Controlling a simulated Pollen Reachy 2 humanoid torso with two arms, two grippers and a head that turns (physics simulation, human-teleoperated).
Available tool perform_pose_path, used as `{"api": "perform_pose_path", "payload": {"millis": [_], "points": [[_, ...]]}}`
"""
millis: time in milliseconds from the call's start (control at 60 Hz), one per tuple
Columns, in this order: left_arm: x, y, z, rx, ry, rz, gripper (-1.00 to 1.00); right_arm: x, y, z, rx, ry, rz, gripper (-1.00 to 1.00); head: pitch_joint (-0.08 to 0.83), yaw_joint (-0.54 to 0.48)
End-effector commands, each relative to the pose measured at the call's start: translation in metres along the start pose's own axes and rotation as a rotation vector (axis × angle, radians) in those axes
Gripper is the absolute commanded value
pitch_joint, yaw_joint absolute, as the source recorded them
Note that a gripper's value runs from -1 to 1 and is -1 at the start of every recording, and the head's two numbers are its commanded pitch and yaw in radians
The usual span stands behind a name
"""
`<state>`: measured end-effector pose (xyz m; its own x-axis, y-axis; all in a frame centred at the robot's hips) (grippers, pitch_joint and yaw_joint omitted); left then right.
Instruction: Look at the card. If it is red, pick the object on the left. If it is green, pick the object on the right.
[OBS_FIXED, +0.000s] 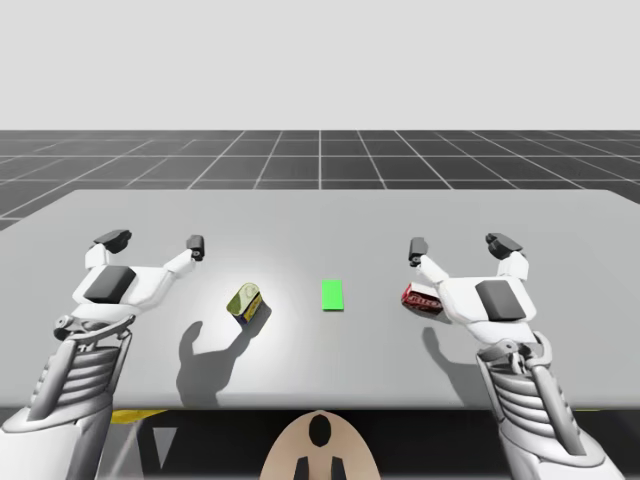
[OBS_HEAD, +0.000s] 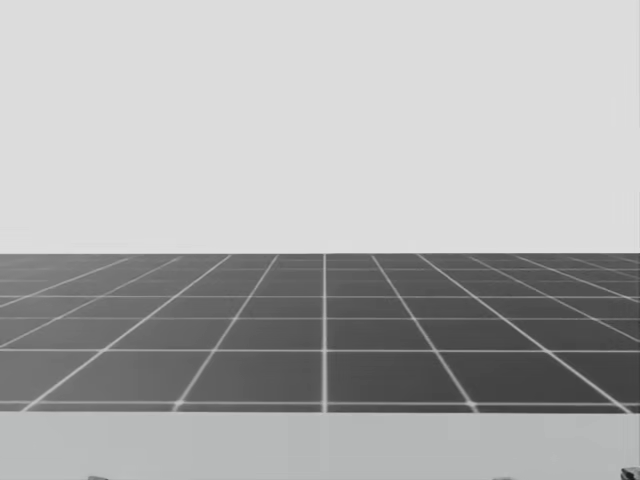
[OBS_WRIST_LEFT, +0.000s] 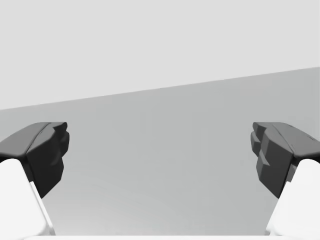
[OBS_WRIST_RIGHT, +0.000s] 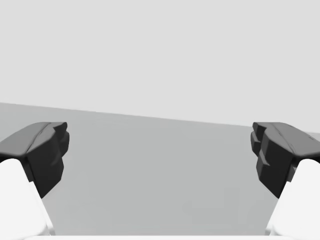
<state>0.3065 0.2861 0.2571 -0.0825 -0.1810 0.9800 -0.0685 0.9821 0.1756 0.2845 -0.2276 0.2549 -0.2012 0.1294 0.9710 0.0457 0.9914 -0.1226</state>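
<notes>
A green card (OBS_FIXED: 333, 295) lies flat at the middle of the grey table (OBS_FIXED: 320, 215). Left of it a yellow and blue can (OBS_FIXED: 247, 301) lies on its side. Right of the card a red can (OBS_FIXED: 421, 298) lies on its side, partly hidden behind my right hand. My left gripper (OBS_FIXED: 153, 241) hovers open above the table, left of the yellow can. My right gripper (OBS_FIXED: 462, 243) hovers open just above and behind the red can. In both wrist views the black fingers (OBS_WRIST_LEFT: 47, 152) (OBS_WRIST_RIGHT: 47, 152) stand wide apart with bare table between them.
The table's far edge (OBS_HEAD: 320, 415) shows low in the head view, with a dark gridded floor (OBS_HEAD: 320, 330) beyond it. The table's front edge (OBS_FIXED: 320, 408) runs just ahead of my torso.
</notes>
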Motion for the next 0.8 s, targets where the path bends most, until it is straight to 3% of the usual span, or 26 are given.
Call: {"api": "perform_pose_path", "payload": {"millis": [17, 183, 800], "points": [[-0.0001, 0.0001, -0.0001, 0.0, 0.001, -0.001, -1.0, -0.0007, 0.0025, 0.0022, -0.014, -0.014, -0.019, -1.0, -0.054, 0.01], [0.0002, 0.0003, 0.0001, 0.001, 0.0, 0.001, -1.0, 0.0029, 0.0041, 0.0037, 0.028, -0.02, -0.022, -1.0, 0.0, 0.01], [-0.0005, -0.0001, -0.0009, -0.002, 0.004, -0.013, -1.0, -0.0013, 0.0037, 0.0007, 0.02, -0.002, -0.019, -1.0, 0.56, -0.04]]}}
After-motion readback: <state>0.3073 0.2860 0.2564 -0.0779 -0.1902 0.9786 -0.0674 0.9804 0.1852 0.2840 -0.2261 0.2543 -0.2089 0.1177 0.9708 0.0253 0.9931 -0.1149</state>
